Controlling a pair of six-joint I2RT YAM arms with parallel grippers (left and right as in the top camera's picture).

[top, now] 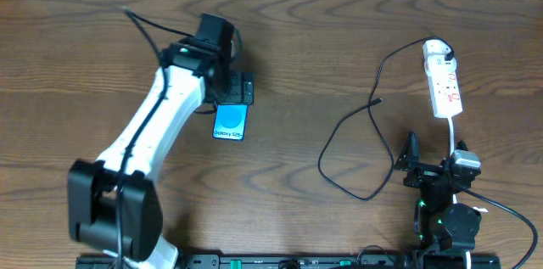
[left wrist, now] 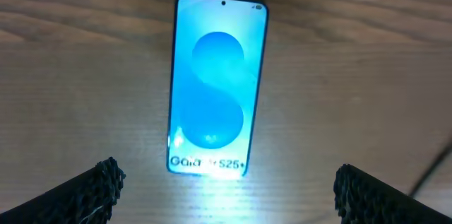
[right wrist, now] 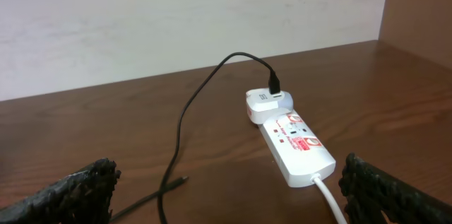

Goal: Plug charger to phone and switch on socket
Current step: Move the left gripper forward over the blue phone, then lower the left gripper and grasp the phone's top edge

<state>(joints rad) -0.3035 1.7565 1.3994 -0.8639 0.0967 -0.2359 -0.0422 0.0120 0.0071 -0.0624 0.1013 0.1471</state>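
Observation:
The phone lies flat on the wooden table with its blue screen lit. In the left wrist view the phone fills the middle, and my left gripper hovers open just above its near end, touching nothing. The white socket lies at the right. The black charger runs from a white adapter at the socket's far end, loops over the table, and its plug tip lies free. My right gripper stands open and empty, short of the socket and the plug tip.
The socket's thick white cord runs back toward the right arm, between that gripper's fingers. A pale wall stands behind the table's far edge. The charger's loop lies left of the right arm.

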